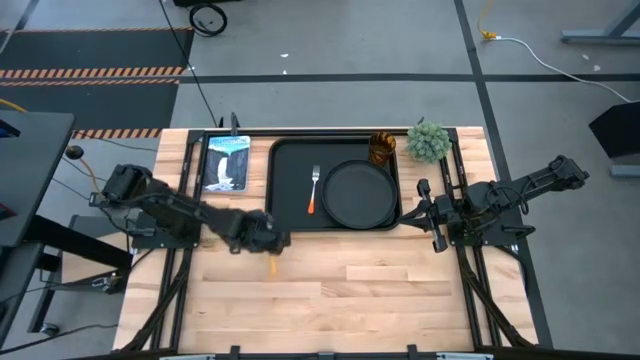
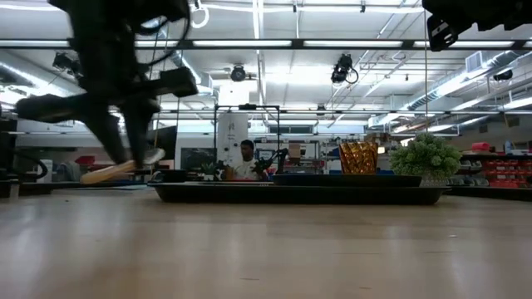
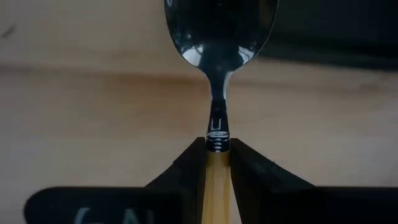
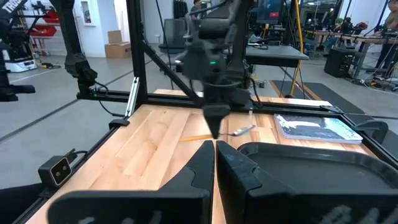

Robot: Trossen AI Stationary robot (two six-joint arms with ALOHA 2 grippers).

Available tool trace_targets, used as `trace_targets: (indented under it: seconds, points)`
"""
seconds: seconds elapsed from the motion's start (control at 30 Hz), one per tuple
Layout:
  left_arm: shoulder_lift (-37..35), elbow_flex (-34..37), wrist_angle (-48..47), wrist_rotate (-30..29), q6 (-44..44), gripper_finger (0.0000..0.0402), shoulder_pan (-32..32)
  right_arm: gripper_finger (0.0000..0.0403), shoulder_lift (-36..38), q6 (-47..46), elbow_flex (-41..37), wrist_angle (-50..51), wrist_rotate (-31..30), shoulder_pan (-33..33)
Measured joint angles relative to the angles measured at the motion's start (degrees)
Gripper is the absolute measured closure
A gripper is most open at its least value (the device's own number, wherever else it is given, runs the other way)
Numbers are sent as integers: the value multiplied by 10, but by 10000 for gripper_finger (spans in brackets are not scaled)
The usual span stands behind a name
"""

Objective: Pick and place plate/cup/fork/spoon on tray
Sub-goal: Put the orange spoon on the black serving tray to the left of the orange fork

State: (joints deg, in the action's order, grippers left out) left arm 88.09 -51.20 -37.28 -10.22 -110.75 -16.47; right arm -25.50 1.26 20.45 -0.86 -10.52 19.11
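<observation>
Spoon (image 3: 219,56) sat clamped by its handle in L gripper (image 1: 268,238), lifted off the surface (image 1: 380,290) just beside the tray (image 1: 285,185). Plate (image 1: 360,193), fork (image 1: 314,187), cup (image 1: 383,149) lay on tray. R gripper (image 1: 424,208) waited near tray's right edge, fingers (image 4: 239,165) pressed together, holding nothing.

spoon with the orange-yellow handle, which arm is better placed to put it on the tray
Left. The left gripper is shut on the silver-bowled spoon, beside the black rectangular tray. The right gripper waits empty at the tray's other side.

no readable text, labels or numbers anywhere
</observation>
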Motion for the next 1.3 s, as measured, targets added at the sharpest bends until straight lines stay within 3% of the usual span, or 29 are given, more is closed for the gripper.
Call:
trace_targets:
  seconds: [0.27,0.57,0.8,1.03,1.3]
  points:
    - [0,-14,61,37,182,336,154,380,-1,4,0,1,0,0]
    - [3,-89,62,49,345,337,286,380,-1,4,0,9,0,0]
    - [19,-118,63,50,412,337,343,380,-1,4,0,11,0,0]
    - [109,-181,57,81,469,337,372,380,-1,4,0,11,-1,0]
    - [219,-295,-69,102,522,337,396,380,-2,2,0,11,-3,0]
